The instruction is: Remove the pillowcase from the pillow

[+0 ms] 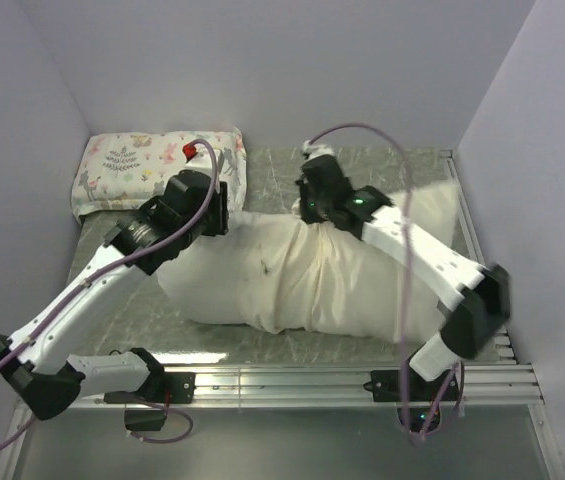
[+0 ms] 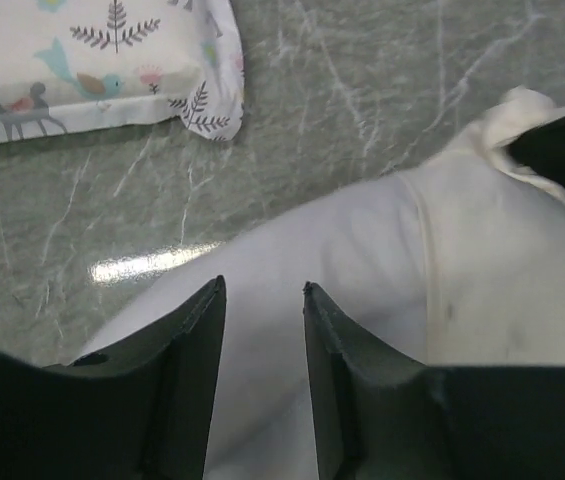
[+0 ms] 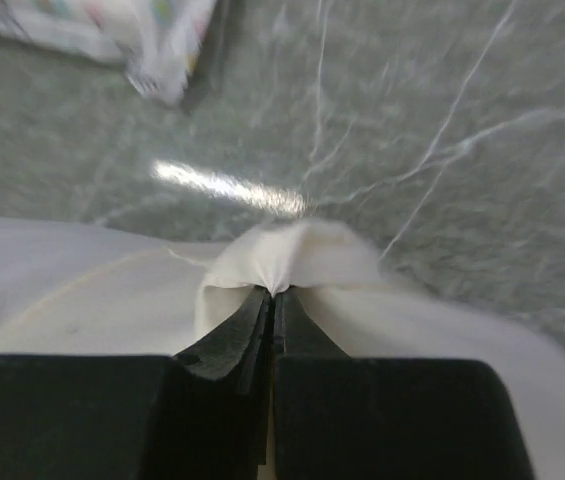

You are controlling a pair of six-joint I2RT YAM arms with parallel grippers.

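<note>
The cream pillowcase (image 1: 352, 285) lies crumpled across the middle of the table, still around most of the pillow. In the left wrist view the plain white pillow (image 2: 292, 235) sticks out bare past the case's hem, with the pillowcase (image 2: 512, 290) to its right. My left gripper (image 2: 262, 287) hangs at that bare end with its jaws apart and nothing pinched between them. My right gripper (image 3: 276, 292) is shut on a small peak of pillowcase (image 3: 292, 250) fabric at the far edge. From above, the left gripper (image 1: 224, 215) and right gripper (image 1: 309, 205) stand close together.
A small floral animal-print pillow (image 1: 152, 165) lies at the back left corner, near the left arm. Lilac walls close in the left, back and right. The table top (image 2: 382, 90) is grey marble pattern. A metal rail (image 1: 342, 380) runs along the near edge.
</note>
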